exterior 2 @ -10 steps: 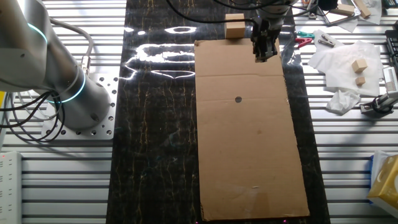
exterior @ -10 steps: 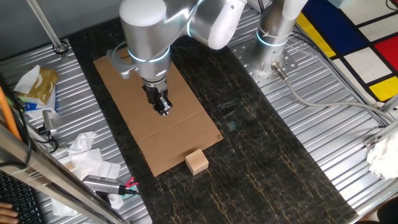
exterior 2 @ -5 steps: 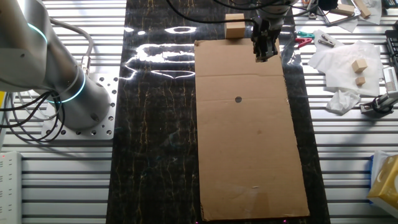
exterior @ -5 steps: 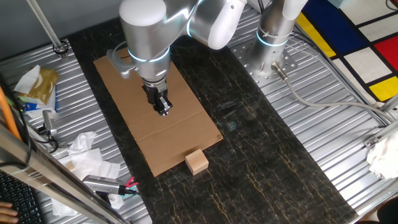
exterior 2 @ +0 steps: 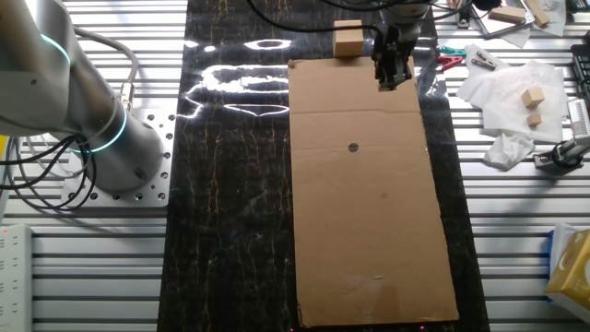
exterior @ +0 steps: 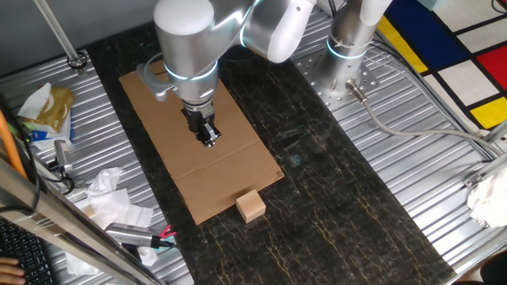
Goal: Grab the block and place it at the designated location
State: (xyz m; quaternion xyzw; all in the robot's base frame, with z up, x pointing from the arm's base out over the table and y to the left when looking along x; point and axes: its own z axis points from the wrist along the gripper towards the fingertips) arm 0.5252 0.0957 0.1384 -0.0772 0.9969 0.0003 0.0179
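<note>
The block [exterior: 251, 206] is a small pale tan wooden cube on the dark marbled tabletop, just off the near end of the brown cardboard sheet [exterior: 182, 119]; it also shows in the other fixed view [exterior 2: 348, 41]. The black dot [exterior 2: 353, 147] is marked on the sheet [exterior 2: 369, 203]; in one fixed view the arm hides it. My gripper [exterior: 209, 140] hangs above the sheet, apart from the block, and holds nothing. Its fingers look close together. In the other fixed view the gripper [exterior 2: 391, 81] is beside the block, over the sheet's end.
Crumpled white paper [exterior: 107, 198], a pen-like tool [exterior: 139, 235] and a yellow packet [exterior: 49, 108] lie on the metal table beside the sheet. In the other fixed view two more small wooden cubes [exterior 2: 531, 103] sit on white paper. The arm's base [exterior: 348, 47] stands at the back.
The gripper, the block and the sheet have not moved.
</note>
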